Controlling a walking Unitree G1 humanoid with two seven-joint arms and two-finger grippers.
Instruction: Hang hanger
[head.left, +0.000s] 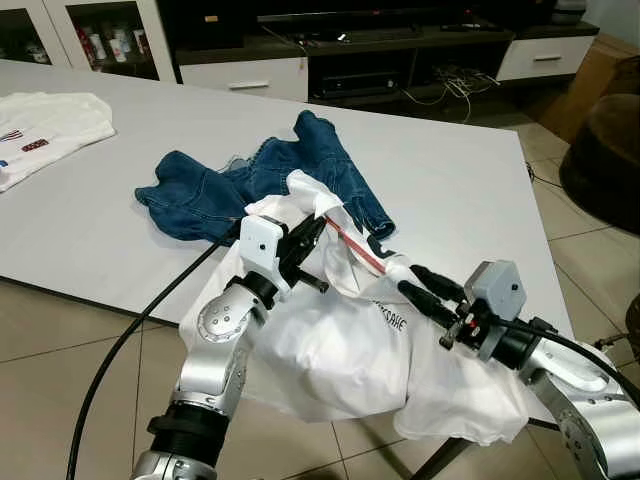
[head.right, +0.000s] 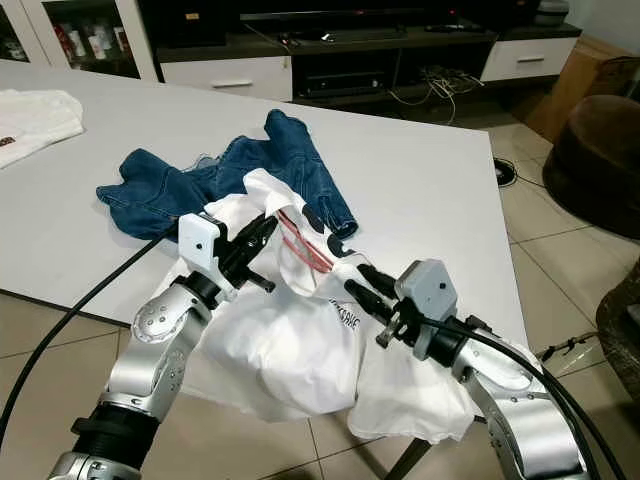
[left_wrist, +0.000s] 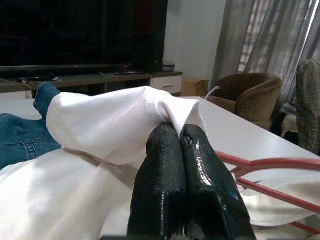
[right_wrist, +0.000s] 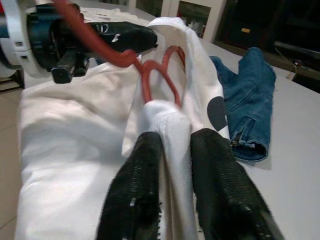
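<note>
your left gripper (head.left: 318, 228) is pinched tight on the white shirt (head.left: 340, 350) at the table (head.left: 460, 200) edge; your right gripper (head.left: 405, 275) clamps its collar, red hanger (right_wrist: 150, 75) inside.

A line of dark print runs across the white shirt (head.left: 350, 350) draped over the table edge, its letters too creased and small to read; the folded white garment (head.left: 45, 125) bears small red-and-blue marks, unreadable.
</note>
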